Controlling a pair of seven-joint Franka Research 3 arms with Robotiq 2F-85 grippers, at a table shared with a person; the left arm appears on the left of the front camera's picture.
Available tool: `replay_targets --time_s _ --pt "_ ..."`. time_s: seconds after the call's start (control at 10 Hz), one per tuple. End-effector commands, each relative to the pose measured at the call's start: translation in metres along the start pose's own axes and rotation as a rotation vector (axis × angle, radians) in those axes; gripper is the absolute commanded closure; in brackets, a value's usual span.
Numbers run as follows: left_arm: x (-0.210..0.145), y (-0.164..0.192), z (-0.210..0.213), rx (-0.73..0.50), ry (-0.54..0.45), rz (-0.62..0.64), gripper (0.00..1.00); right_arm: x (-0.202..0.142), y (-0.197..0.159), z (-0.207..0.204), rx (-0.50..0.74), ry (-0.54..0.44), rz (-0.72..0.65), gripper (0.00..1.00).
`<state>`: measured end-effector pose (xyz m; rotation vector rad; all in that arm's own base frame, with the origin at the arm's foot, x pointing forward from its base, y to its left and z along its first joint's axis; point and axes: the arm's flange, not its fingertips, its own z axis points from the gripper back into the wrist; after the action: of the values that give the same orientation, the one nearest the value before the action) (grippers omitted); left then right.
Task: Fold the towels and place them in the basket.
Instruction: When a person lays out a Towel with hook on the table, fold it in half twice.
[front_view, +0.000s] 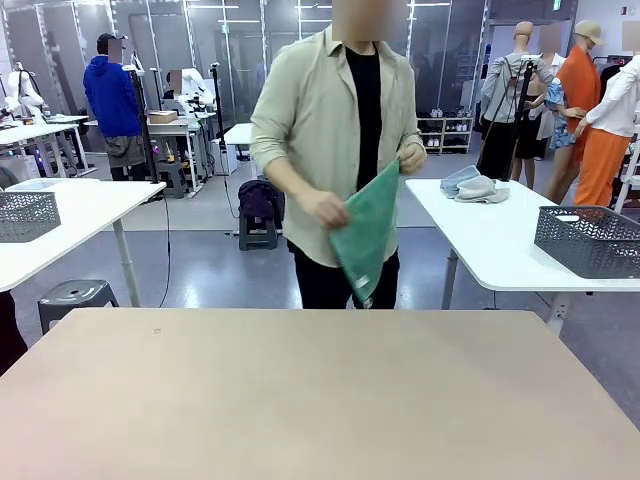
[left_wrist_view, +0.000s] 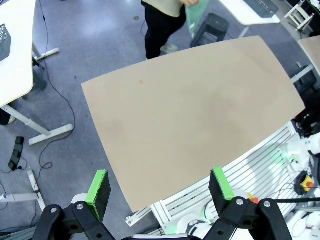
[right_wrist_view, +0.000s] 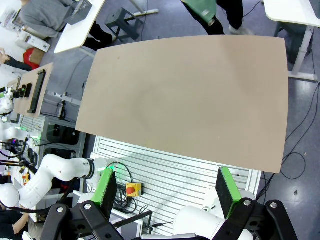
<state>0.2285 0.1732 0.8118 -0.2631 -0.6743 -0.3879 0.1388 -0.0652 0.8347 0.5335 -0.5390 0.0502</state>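
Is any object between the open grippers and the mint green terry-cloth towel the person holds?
Nothing visible does. The mint green terry-cloth towel hangs from the person's hands beyond the beige table's far edge; the left gripper and right gripper hover open at the near side.

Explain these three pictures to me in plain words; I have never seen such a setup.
This is a two-armed robot at a beige rectangular table. The front picture looks across that table from the robot's side. At the far side a person in a light shirt holds a mint green terry-cloth towel up in the air, clear of the table. The other two pictures come from cameras on the robot's wrists, looking down past each pincer. The left pincer and the right pincer, black with green pads, both stand open high above the table and hold nothing. Nothing lies on the beige table. A dark grey wire-mesh basket sits on a white table behind.
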Motion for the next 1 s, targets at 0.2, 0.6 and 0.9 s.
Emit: replay_targets --time_s 0.2,0.6,0.9 --pt "0.0000 -0.0023 0.0005 0.008 0.002 0.004 0.00 -0.0015 0.0006 0.0017 -0.007 -0.007 -0.004 0.00" --pt "0.0000 -0.0023 0.0005 0.008 0.002 0.004 0.00 -0.0015 0.0006 0.0017 -0.007 -0.007 -0.004 0.00" --pt "0.0000 -0.0023 0.0005 0.008 0.002 0.004 0.00 -0.0015 0.0006 0.0017 -0.007 -0.007 -0.004 0.00"
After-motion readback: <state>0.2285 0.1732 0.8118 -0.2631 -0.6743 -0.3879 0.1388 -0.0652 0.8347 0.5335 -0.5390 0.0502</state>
